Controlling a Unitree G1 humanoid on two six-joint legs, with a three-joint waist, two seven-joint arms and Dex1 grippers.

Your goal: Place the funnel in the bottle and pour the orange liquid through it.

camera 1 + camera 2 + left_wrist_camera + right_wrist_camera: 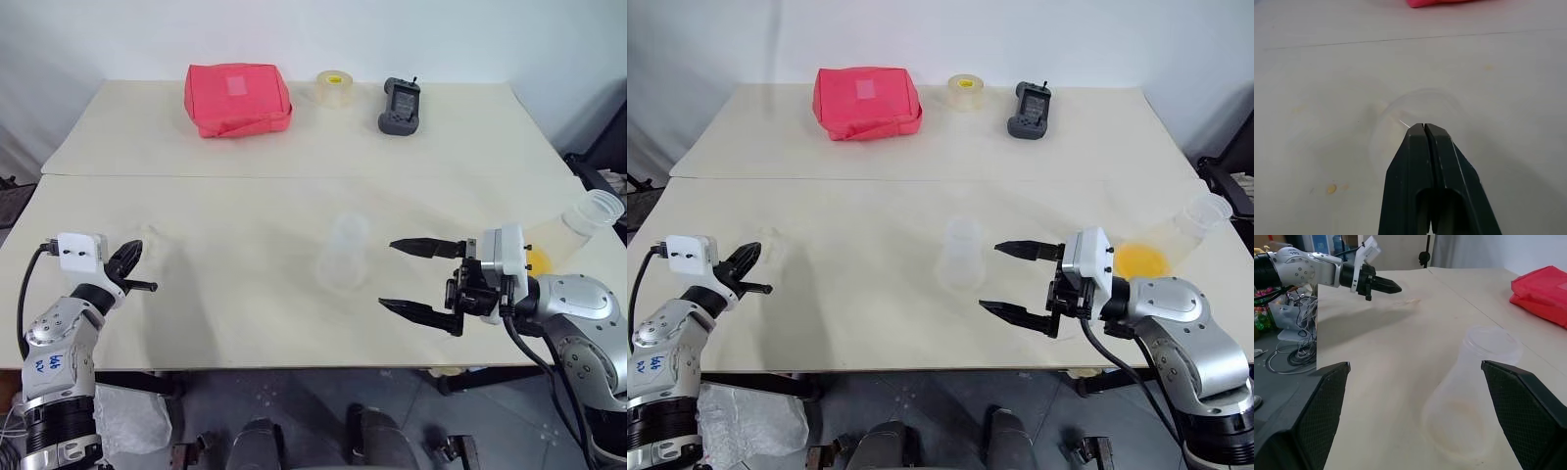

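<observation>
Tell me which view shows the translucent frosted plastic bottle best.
The right wrist view: the translucent frosted plastic bottle stands large between the open right claw fingers, neck and base distinct. Both eye views show it small and faint mid-table. The left wrist view shows the clear funnel instead.

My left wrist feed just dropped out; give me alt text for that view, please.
The left gripper has its two black fingers shut together, tips at the rim of the clear funnel lying on the pale table; whether the rim is pinched between them cannot be told. A red pouch edges the far side.
</observation>
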